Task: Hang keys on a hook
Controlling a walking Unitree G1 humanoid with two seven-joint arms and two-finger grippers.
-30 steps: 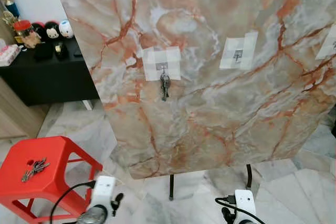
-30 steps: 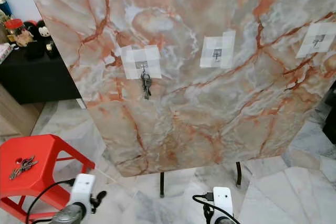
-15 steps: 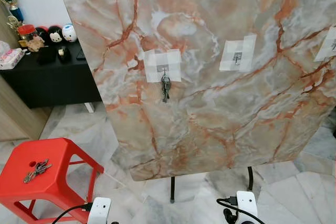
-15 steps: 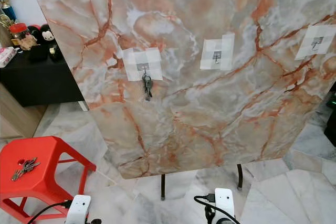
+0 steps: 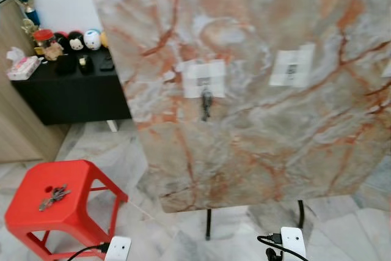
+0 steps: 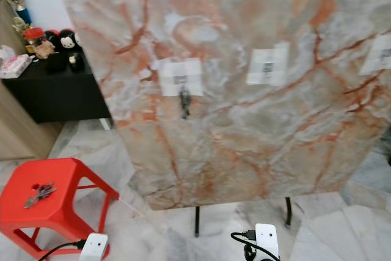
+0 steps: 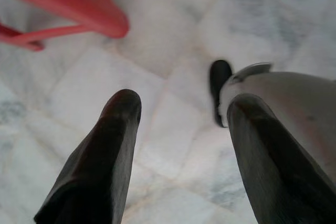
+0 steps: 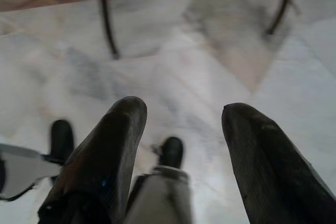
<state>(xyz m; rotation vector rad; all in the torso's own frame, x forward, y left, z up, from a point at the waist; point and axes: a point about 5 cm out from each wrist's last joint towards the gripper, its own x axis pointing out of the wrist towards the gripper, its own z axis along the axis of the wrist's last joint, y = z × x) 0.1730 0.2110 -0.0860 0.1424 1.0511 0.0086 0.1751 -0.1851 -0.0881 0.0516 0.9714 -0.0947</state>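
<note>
One set of keys [image 5: 206, 103] is seen hung on a hook [image 5: 205, 82]; another [image 5: 54, 195] lies at eight o'clock on the stool [image 5: 36, 212] (both grippers [image 7: 181, 108] [image 8: 181, 111] held apart, empty).

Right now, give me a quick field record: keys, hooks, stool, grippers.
hung keys: one bunch on the leftmost hook patch of the marble board
loose keys: a bunch lying on the red stool, left of the board
free hook: middle patch, nothing on it
left gripper: open, over the floor beside the stool
right gripper: open, over the floor
</note>
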